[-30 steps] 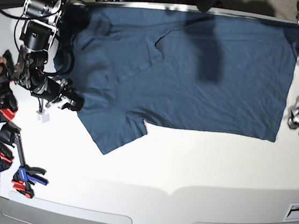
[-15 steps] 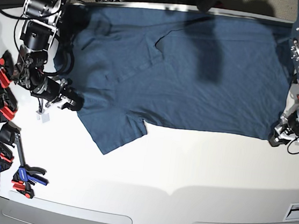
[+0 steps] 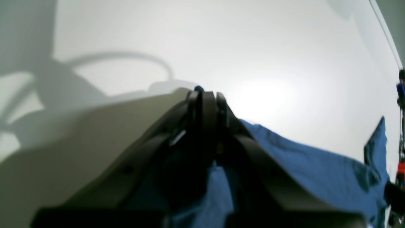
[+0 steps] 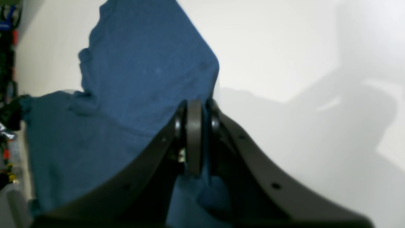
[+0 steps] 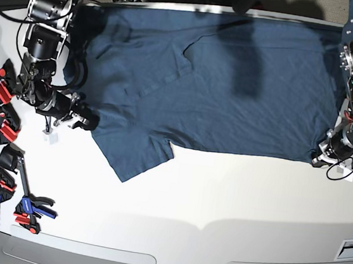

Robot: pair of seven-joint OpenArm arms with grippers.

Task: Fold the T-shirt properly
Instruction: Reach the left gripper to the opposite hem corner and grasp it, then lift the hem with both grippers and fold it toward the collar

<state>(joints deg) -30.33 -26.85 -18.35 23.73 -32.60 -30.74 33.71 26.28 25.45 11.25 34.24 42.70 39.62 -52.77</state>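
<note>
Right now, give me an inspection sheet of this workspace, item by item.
Surface: white table, bare along its front.
Job's things: T-shirt partly folded, one sleeve pointing toward the front.
Clutter: red and blue clamps beside the shirt's sleeve end.
Grippers: left gripper shut on the T-shirt's hem corner; right gripper shut on the T-shirt near the sleeve.
Cables: black leads along the right arm; small white tag hanging below.
Surroundings: dark gear behind the table, unclear.
</note>
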